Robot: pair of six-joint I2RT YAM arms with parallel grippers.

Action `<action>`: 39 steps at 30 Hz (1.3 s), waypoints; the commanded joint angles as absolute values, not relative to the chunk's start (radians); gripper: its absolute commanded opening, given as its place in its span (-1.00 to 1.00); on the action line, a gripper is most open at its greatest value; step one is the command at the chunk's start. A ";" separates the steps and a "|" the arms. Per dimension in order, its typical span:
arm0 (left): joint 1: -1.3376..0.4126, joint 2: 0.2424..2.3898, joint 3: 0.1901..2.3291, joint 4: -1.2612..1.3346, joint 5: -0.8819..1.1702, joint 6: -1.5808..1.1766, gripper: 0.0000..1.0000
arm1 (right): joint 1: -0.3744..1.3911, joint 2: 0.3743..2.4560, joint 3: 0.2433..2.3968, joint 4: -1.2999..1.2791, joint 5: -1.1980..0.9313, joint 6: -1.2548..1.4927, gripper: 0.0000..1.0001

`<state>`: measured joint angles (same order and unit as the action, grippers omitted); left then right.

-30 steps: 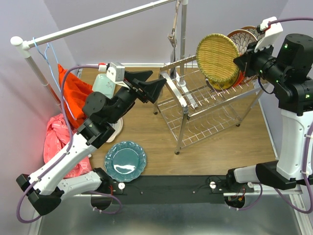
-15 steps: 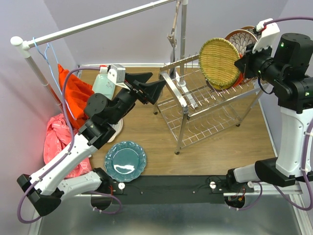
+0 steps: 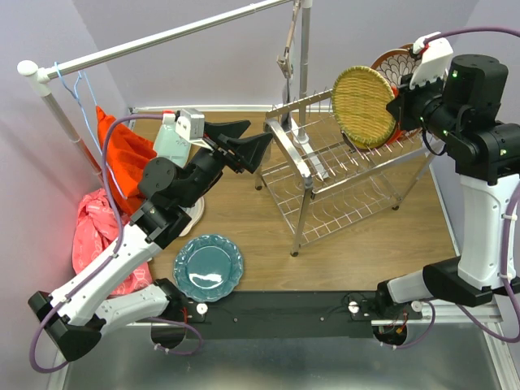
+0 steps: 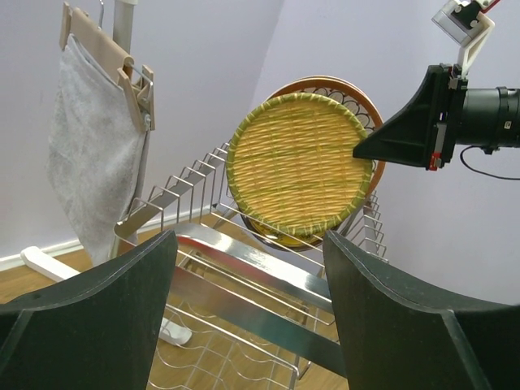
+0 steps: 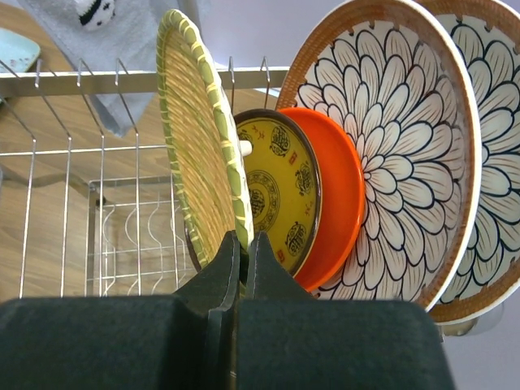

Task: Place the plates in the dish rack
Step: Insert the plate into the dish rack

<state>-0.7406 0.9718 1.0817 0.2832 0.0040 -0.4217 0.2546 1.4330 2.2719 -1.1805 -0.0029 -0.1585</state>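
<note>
My right gripper (image 3: 396, 104) is shut on the right rim of the yellow woven plate (image 3: 364, 96), holding it upright over the top tier of the dish rack (image 3: 341, 175). In the right wrist view the woven plate (image 5: 203, 138) stands just left of a dark-yellow patterned plate (image 5: 276, 191), an orange plate (image 5: 337, 203) and two brown-rimmed floral plates (image 5: 390, 154), all standing in the rack. A teal scalloped plate (image 3: 208, 266) lies on the table near the front. My left gripper (image 3: 248, 138) hovers open and empty left of the rack, pointing at it (image 4: 248, 244).
A long white clothes rail (image 3: 162, 36) crosses the back left, with a grey cloth on a wooden hanger (image 4: 89, 162) behind the rack. Orange cloth (image 3: 126, 154) and pink cloth (image 3: 89, 236) lie at the left. Walls close in on both sides.
My right gripper has lowered the woven plate slightly and turned it a little. The left arm has barely moved.
</note>
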 commanded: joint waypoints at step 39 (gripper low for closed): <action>-0.667 0.913 1.029 0.311 0.060 -0.442 0.63 | 0.402 1.413 2.306 -1.126 0.123 -0.190 0.21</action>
